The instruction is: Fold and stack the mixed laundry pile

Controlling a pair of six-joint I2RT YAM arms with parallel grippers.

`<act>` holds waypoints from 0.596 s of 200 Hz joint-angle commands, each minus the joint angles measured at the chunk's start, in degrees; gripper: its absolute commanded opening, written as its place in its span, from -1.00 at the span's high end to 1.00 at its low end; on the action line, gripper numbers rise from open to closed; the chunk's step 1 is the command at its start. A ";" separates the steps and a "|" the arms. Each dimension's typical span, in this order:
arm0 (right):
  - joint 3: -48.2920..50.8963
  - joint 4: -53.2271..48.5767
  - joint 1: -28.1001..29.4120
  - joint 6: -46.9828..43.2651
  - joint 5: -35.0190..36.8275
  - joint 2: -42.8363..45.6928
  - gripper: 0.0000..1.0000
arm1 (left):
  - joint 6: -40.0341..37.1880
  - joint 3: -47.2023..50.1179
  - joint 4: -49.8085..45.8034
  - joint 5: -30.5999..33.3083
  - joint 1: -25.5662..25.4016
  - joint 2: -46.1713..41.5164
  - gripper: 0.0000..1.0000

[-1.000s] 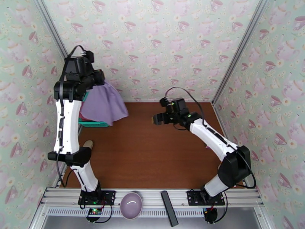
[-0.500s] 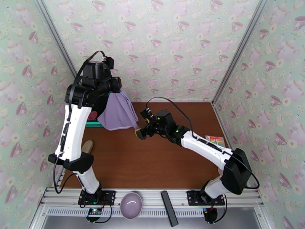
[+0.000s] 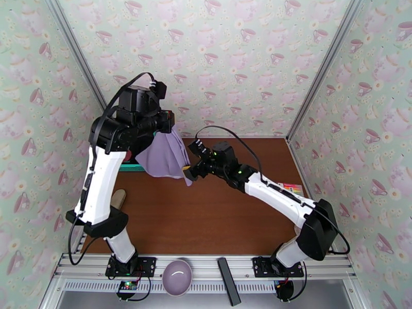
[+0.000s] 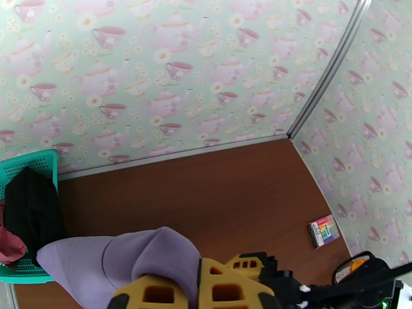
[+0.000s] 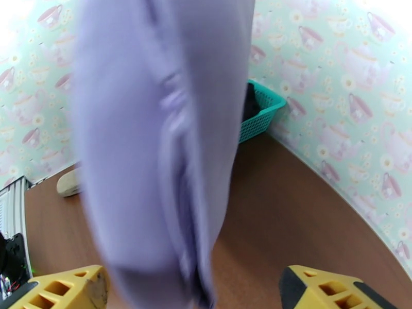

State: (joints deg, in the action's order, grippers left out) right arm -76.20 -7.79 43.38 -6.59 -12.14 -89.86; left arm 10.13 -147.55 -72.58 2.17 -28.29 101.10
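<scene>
lavender cloth [image 3: 164, 158]: hangs bunched in air | black garment [image 4: 31, 212]: draped in basket [image 4: 36, 161] | red top [image 4: 10, 248]: beside it

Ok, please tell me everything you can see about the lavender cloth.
The lavender cloth is a soft, thin-looking fabric, plain purple, with a stitched seam running down it. It hangs in long vertical folds over the brown table, pinched at its top by the shut left gripper. Its lower end dangles between the open fingers of the right gripper; whether they touch it is unclear. The teal basket stands behind it.
</scene>
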 commanded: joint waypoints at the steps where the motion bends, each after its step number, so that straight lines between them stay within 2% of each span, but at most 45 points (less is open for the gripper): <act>1: -1.25 1.17 -0.32 -0.26 3.59 -0.43 -0.70 | 0.58 -1.78 -0.70 2.27 -1.02 -2.78 1.00; 36: -1.87 0.91 -0.32 -0.86 3.86 0.39 -0.57 | 0.50 -1.60 -1.96 2.98 -2.09 -3.79 1.00; 83: -4.28 -1.94 -0.40 -0.98 -1.30 4.91 -0.58 | 0.84 -1.27 -4.48 4.07 -3.13 -3.23 1.00; 119: -8.71 -3.72 -0.42 1.09 -4.75 2.19 -0.56 | 1.62 -0.15 -3.49 3.32 -4.46 -2.91 1.00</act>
State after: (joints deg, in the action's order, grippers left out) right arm -81.14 -9.82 43.38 -6.74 -13.28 -87.22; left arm 10.59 -147.74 -77.69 5.21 -31.77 98.56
